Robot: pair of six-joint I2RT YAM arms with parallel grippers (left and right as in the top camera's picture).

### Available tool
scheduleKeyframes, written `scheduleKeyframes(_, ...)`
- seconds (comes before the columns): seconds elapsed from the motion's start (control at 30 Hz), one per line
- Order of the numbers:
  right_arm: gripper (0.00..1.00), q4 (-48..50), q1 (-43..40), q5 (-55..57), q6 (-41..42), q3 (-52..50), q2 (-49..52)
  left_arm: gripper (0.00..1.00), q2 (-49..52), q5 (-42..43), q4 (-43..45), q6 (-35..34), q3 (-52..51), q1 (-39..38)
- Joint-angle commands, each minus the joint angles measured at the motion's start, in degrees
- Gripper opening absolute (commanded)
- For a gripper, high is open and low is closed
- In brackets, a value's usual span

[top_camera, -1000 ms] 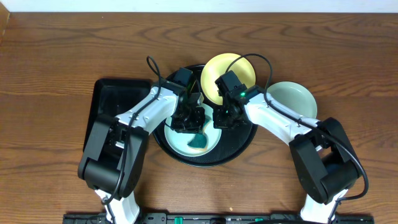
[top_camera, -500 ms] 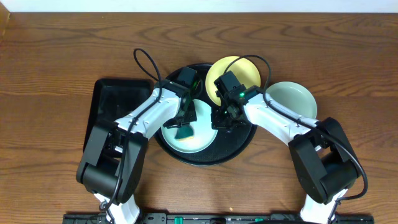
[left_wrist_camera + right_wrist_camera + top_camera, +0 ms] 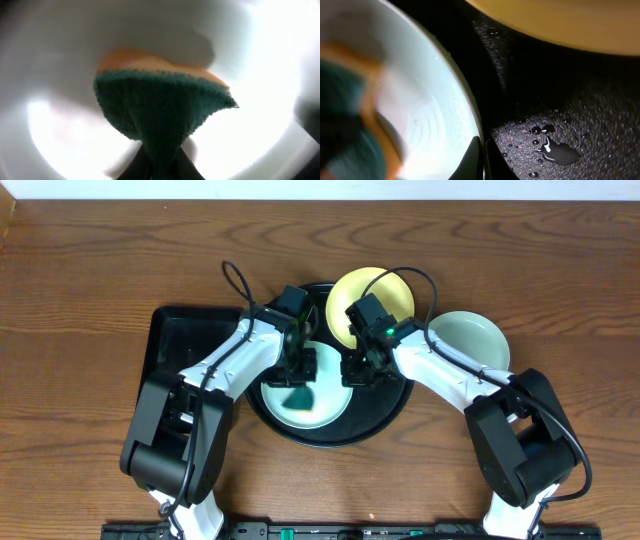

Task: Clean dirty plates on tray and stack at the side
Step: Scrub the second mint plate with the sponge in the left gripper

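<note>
Teal-and-orange scrubbing sponge [image 3: 295, 397] has slid from lower middle to left side of pale mint-green round plate [image 3: 325, 408], centre-frame in big round black tray [image 3: 385, 415]. L gripper [image 3: 299, 375] clamps sponge; R gripper [image 3: 357, 373] clenched shut at plate's right rim. Scrub w/ even pressure out to rim, R bracing.

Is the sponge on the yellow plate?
No, the green sponge sits on the mint-green plate in the round black tray, not on the yellow plate.
</note>
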Motion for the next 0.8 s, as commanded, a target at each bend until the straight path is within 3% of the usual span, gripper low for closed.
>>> scheduleKeyframes(0.0, 0.01, -0.2, 0.0, 0.8, 0.3, 0.9, 0.8, 0.07, 0.1, 12.1, 0.5, 8.5, 0.2, -0.6)
scheduleKeyframes(0.1, 0.01, -0.2, 0.0, 0.8, 0.3, 0.9, 0.8, 0.07, 0.1, 6.8, 3.9, 5.8, 0.2, -0.4)
scheduleKeyframes(0.4, 0.01, -0.2, 0.0, 0.8, 0.3, 0.9, 0.8, 0.07, 0.1, -25.2, 9.3, -11.6, 0.4, -0.5)
scheduleKeyframes(0.67, 0.01, -0.2, 0.0, 0.8, 0.3, 0.9, 0.8, 0.07, 0.1, -27.5, -3.9, -14.3, 0.4, -1.1)
scheduleKeyframes(0.77, 0.01, -0.2, 0.0, 0.8, 0.3, 0.9, 0.8, 0.07, 0.1, -22.8, -7.0, -8.5, 0.4, -1.5)
